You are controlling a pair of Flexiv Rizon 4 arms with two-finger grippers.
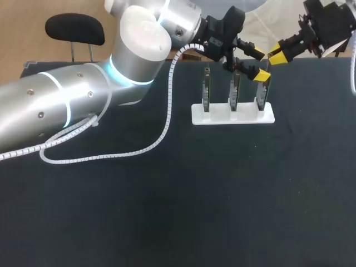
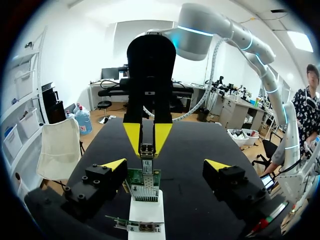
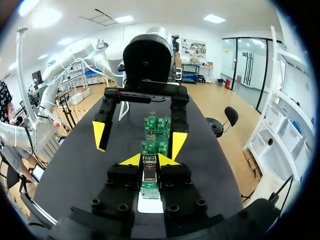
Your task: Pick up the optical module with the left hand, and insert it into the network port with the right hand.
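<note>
Right wrist view: right gripper [image 3: 150, 161] clamped on optical module [image 3: 149, 174], held at the network port [image 2: 145, 171] of the rightmost board [image 2: 143, 184] on the white stand [image 1: 233, 115]; insertion depth unclear. Left gripper [image 2: 165, 167] spread wide, straddling the board. Risks: a skewed module jams; a hard push tips the stand.

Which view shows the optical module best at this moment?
The left wrist view: the optical module shows clearly, pinched in the right hand just above a green board. The right wrist view has it partly hidden by that hand's fingers; the head view cannot resolve it.
</note>
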